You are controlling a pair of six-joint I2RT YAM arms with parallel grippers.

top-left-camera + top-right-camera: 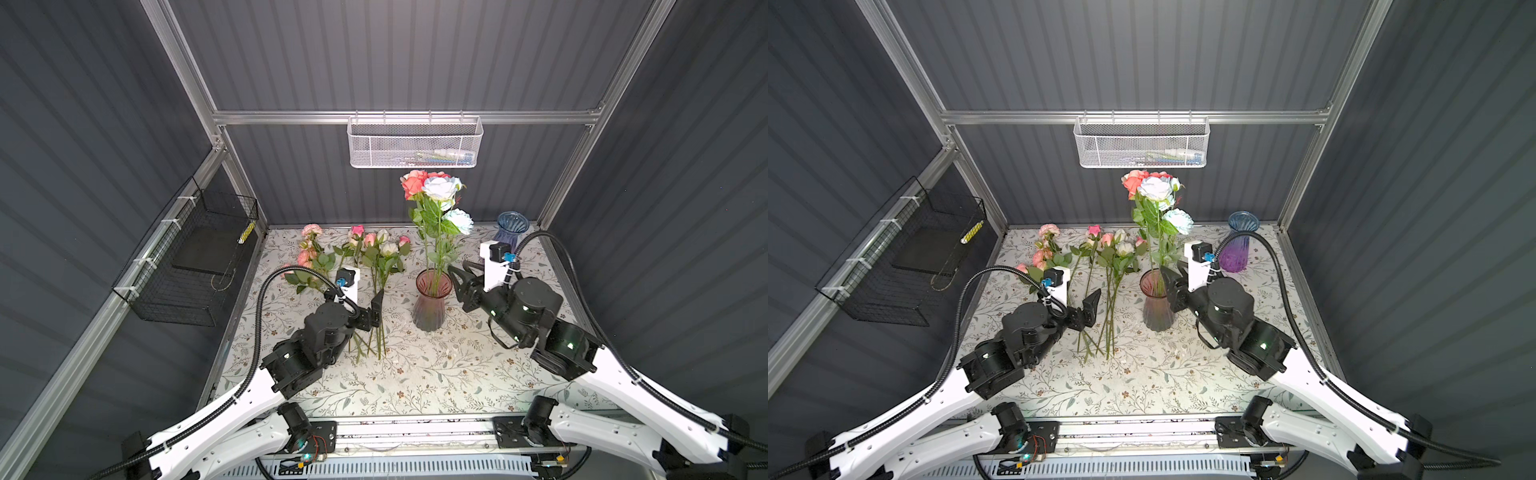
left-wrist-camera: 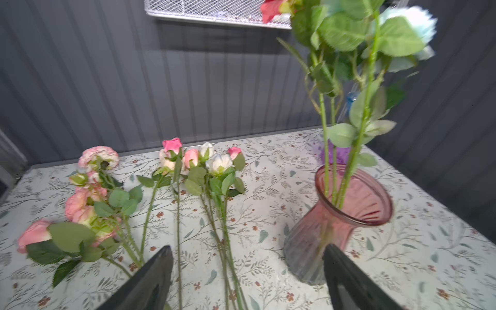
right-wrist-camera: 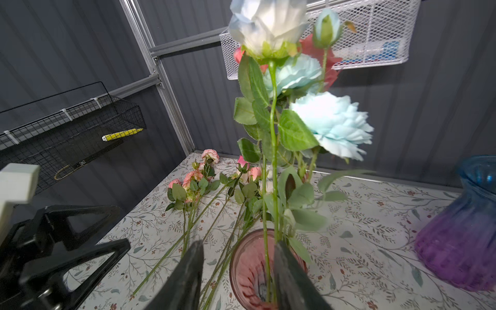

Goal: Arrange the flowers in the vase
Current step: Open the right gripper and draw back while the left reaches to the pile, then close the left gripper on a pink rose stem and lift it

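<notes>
The right gripper [image 3: 239,244] has its two black fingers [image 3: 193,268] parted. Both fingers stand clear of the green stems, just above the mouth of the pink vase [image 1: 429,311]. The stems stand beyond the fingertips, unpinched.

The left gripper [image 2: 247,248] has its fingers [image 2: 158,268] spread wide and holds nothing. It hangs to the left of the pink vase, well above the bare stem ends of the loose flowers [image 1: 376,259].

The standing flowers [image 1: 440,189] rise upright out of the pink vase, with white, pale blue and coral blooms at the top. The loose flowers lie flat on the leaf-patterned table [image 1: 415,374] to the left of the pink vase. Their pink, coral and cream blooms point toward the back wall.

A blue and purple vase [image 1: 1235,249] stands behind and to the right of the pink vase. A white mesh basket [image 1: 415,143] hangs on the back wall above the pink vase. A black wire basket [image 1: 195,266] hangs on the side wall, well to the left of the pink vase.
</notes>
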